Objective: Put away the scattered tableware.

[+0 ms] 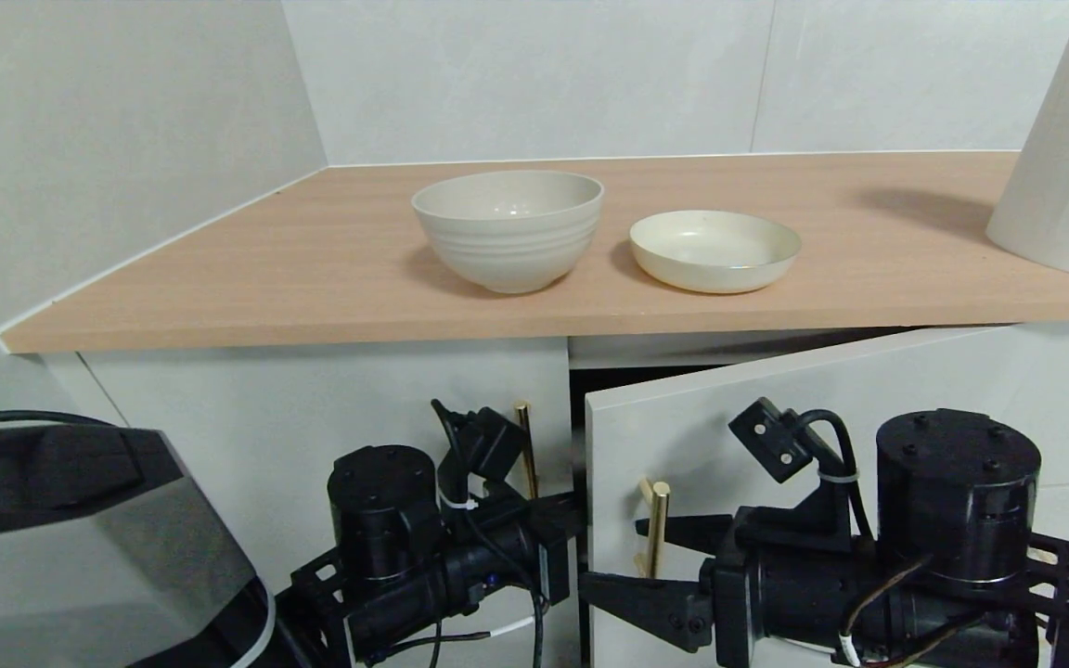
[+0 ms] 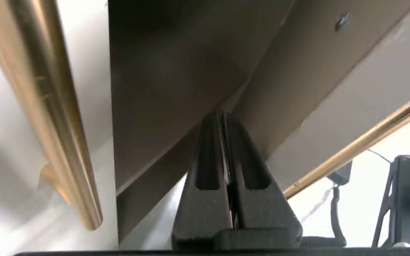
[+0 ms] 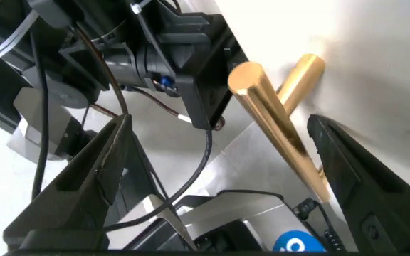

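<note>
wooden counter point(image 1: 312, 269) in a tiled corner, bowl point(image 1: 507, 227) just left of the shallow dish point(image 1: 714, 249). below, right gripper point(image 1: 613, 558) spread around the ajar door's brass handle point(image 1: 656, 524), left gripper point(image 2: 224, 163) pinched closed, holding nothing.

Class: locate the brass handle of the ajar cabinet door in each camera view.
Head view: brass handle, low centre, between the fingers of the open right gripper.
Left wrist view: a thin diagonal bar beyond the shut left gripper.
Right wrist view: a thick bar between the right gripper's fingers.
Shared landmark: the ajar white door carrying it.
</note>
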Controlling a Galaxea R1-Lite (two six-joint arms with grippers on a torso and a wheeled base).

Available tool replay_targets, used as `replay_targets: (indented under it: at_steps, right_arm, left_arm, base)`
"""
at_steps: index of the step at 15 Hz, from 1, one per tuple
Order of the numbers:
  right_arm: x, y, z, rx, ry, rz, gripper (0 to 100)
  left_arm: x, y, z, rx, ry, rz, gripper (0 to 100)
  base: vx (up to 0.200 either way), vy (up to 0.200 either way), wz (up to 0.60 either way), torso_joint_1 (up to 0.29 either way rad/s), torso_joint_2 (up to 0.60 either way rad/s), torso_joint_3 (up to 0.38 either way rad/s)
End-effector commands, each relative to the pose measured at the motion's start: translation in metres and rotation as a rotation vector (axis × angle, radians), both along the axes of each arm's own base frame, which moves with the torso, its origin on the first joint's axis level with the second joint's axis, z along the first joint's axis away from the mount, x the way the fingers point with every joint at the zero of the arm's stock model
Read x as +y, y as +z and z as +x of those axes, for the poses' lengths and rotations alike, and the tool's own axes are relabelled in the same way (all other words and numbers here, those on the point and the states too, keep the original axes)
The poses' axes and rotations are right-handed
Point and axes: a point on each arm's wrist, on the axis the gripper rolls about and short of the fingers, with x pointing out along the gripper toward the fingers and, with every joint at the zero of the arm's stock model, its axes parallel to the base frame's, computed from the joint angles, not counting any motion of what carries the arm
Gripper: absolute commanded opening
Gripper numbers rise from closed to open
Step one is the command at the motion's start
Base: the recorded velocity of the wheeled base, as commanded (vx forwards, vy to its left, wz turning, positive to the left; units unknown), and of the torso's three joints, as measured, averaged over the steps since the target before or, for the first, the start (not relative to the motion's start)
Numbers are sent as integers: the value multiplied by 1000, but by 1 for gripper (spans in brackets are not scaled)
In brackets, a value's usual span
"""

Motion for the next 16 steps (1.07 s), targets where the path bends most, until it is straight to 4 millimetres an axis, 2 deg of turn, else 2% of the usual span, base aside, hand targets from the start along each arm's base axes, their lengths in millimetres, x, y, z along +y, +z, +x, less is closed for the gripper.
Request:
replay_targets:
  at_steps: [1,5,9,16]
  right_arm:
    - [-12,1,-6,-9,-14,-9,100]
    - [-32,5,-21,-21,-58,-3,100]
    - [-53,5,-41,-21,-86,-15,100]
    - [-75,5,-60,-41,-176,-123,100]
  left_arm:
    - [-1,2,0,-11,-6,-9,0]
    - [-10,-1,-7,-9,-39,-8,0]
    - [-9,9,-9,-32,-41,-28,0]
    - [-16,19,-7,-63,-94,-62,0]
  base:
    - [0,0,0,0,0,0]
    - [0,0,0,0,0,0]
    - [0,0,0,0,0,0]
    - [0,0,0,0,0,0]
